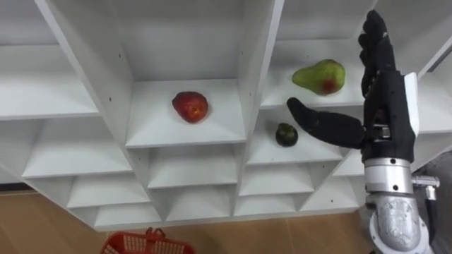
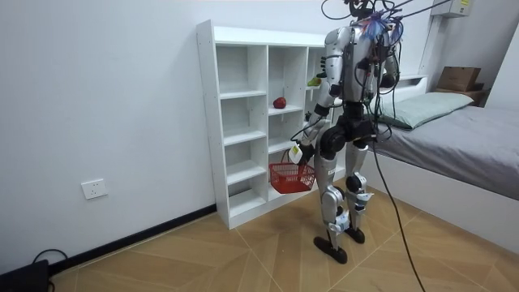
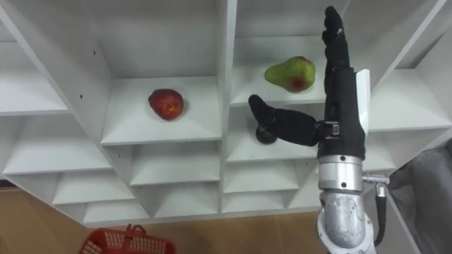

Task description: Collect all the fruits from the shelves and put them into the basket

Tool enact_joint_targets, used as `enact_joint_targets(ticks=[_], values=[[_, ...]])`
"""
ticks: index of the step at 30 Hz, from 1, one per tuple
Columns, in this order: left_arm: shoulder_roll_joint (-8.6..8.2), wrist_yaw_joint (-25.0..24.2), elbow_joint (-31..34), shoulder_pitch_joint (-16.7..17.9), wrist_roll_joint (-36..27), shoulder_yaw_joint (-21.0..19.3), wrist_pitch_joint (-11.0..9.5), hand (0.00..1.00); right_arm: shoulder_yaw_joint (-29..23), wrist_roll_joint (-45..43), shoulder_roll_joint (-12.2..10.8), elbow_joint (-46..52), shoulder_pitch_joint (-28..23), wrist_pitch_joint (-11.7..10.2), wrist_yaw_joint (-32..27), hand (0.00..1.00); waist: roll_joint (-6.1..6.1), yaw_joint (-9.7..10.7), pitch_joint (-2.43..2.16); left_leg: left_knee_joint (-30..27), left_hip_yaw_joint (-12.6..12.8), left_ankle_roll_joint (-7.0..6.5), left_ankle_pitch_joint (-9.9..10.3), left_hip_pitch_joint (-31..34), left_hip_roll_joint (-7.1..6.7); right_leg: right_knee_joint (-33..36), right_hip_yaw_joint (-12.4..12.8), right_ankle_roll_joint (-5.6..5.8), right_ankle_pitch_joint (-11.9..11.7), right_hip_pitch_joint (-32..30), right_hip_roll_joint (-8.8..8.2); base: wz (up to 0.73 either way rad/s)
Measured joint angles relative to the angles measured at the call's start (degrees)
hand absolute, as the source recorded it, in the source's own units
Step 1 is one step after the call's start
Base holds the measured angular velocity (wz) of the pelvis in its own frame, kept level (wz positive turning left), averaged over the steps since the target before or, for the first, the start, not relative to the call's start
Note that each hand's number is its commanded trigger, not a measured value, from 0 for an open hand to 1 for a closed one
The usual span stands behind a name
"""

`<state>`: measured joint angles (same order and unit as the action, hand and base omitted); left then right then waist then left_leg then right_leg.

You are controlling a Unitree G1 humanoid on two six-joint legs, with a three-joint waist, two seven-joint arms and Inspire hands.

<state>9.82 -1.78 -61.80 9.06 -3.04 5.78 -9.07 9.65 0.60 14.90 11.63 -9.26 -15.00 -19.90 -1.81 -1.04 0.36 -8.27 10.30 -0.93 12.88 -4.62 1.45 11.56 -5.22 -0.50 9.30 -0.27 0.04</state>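
— So, where did the fruit sit?
— On the shelf [image 1: 162, 127]: a red apple [image 1: 190, 106] in the middle bay, a green pear [image 1: 321, 76] with a red blush one bay right, and a small dark fruit [image 1: 286, 134] on the board below it.
— And my hands?
— Your right hand [image 1: 385, 99] stood spread before the pear, fingers pointing forward, thumb out sideways, holding nothing. The red basket [image 2: 292, 176] hung at your left hand [image 2: 297, 152]; its grip I couldn't tell.

Bedroom: bed [image 2: 454, 134], white closet [image 2: 243, 113]
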Motion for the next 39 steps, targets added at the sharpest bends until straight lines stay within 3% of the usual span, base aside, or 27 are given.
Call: enact_joint_targets(ticks=[9,18,23,32,39], values=[[0.14,1.08,0.42,0.67,-1.34,-0.1,-0.04,1.0,-4.34,6.06,0.14,-6.31,4.22,0.13,1.27,0.0,-1.16,0.38,-0.25,-0.66,-1.05,0.0,-0.03,-0.23,-0.07,-0.02,-1.07,0.0,0.0,0.6,-0.26,0.05],[0.25,1.13,0.4,0.82,-1.29,-0.26,-0.03,1.0,-4.87,7.97,0.3,-9.23,4.33,0.11,1.24,0.0,-1.31,0.28,0.01,-1.0,-1.39,0.0,-0.02,-0.66,-0.1,-0.19,-1.37,-0.05,-0.03,1.64,-0.33,0.0],[0.29,1.01,0.52,1.04,-1.31,-0.74,-0.03,1.0,-5.64,8.26,1.91,-9.83,5.01,0.11,-0.08,0.0,-1.41,-0.3,0.04,-0.79,-1.67,0.01,-0.02,-0.99,-0.08,-1.09,-1.44,-0.09,-0.24,2.26,-0.14,0.02],[0.34,0.05,1.18,1.72,-1.23,-3.92,0.27,1.0,-7.7,10.67,2.83,-14.89,7.16,0.18,-1.71,0.0,-2.77,-0.89,-0.22,-0.66,-2.61,0.07,-0.06,-0.59,-0.07,-1.85,-3.0,-0.09,-0.28,2.35,-0.29,0.05],[0.59,0.17,2.07,2.35,-1.01,-5.55,1.88,1.0,-8.88,10.72,2.87,-18.13,9.4,2.85,0.62,0.0,-3.16,-0.82,-0.02,-0.68,-2.59,0.06,-0.06,-0.61,-0.09,-1.83,-3.03,-0.09,-0.29,2.37,-0.35,0.0]])
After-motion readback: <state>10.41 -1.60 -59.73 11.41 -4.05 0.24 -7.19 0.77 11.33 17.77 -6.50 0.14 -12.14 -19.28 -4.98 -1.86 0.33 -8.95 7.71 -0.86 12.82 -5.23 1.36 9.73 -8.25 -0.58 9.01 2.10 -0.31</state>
